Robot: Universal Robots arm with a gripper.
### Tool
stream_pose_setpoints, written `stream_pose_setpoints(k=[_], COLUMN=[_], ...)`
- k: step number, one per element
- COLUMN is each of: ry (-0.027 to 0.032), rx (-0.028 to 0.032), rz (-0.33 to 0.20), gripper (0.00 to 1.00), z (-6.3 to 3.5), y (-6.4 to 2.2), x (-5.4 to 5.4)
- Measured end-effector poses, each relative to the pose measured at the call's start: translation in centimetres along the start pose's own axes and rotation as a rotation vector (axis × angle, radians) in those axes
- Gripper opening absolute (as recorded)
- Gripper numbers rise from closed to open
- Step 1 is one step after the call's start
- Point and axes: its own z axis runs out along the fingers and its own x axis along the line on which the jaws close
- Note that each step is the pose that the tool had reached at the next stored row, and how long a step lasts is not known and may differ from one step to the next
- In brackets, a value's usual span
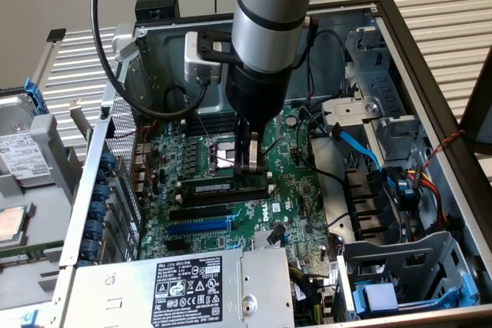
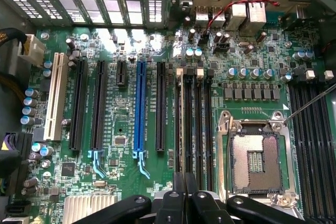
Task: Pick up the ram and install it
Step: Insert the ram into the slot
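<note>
The ram point(image 1: 211, 187), a thin green stick with black chips and a white label, stands on edge in a black memory slot of the green motherboard point(image 1: 296, 190), just in front of the CPU socket point(image 1: 219, 155). My gripper point(image 1: 250, 168) reaches straight down from the arm onto the stick's end toward the exterior view's right, fingers pinched together on its upper edge. In the wrist view the ram point(image 2: 181, 119) appears edge-on as a pale line along the slot, running in between the nearly touching tips of the gripper point(image 2: 184, 179).
The work sits inside an open computer case point(image 1: 430, 74). A blue expansion slot point(image 1: 196, 226) and black slots lie in front of the ram. The power supply point(image 1: 177, 289), blue cable point(image 1: 357, 144), drive cage point(image 1: 400, 289) and wire bundles crowd the board's edges.
</note>
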Motion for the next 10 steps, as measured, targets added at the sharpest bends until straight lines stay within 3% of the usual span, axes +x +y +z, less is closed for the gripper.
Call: stream_pose_setpoints(k=[10], ry=[-0.0012], rx=[0.0007], rz=[0.0], gripper=[0.12], z=[0.06], y=[0.2], x=[0.0])
